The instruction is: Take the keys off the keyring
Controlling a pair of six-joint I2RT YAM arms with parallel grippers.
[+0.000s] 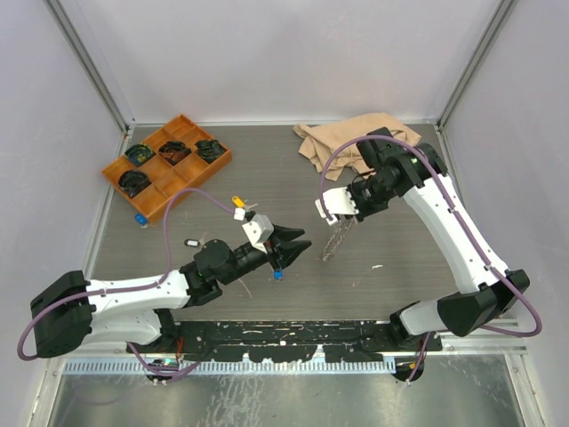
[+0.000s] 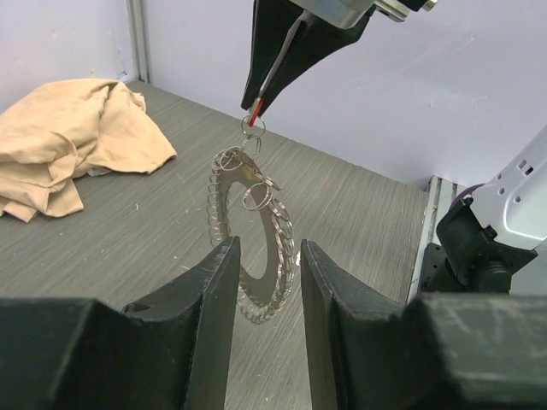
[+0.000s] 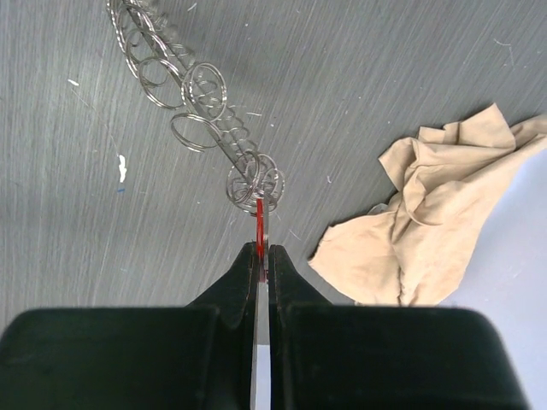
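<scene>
My right gripper (image 1: 345,213) is shut on the red key tag (image 3: 260,224) and holds it above the table. The silvery keyring (image 1: 334,240) hangs from that tag; in the right wrist view (image 3: 184,94) it trails away below the jaws. My left gripper (image 1: 302,243) is open, just left of the ring. In the left wrist view the ring (image 2: 256,231) hangs a little beyond the two fingers (image 2: 214,290), apart from them. A blue key (image 1: 278,275), a yellow key (image 1: 236,201) and a black key (image 1: 189,242) lie loose on the table.
An orange compartment tray (image 1: 203,166) with dark coiled bundles stands at the back left, another blue tag (image 1: 140,218) beside it. A crumpled beige cloth (image 1: 342,138) lies at the back right, behind the right arm.
</scene>
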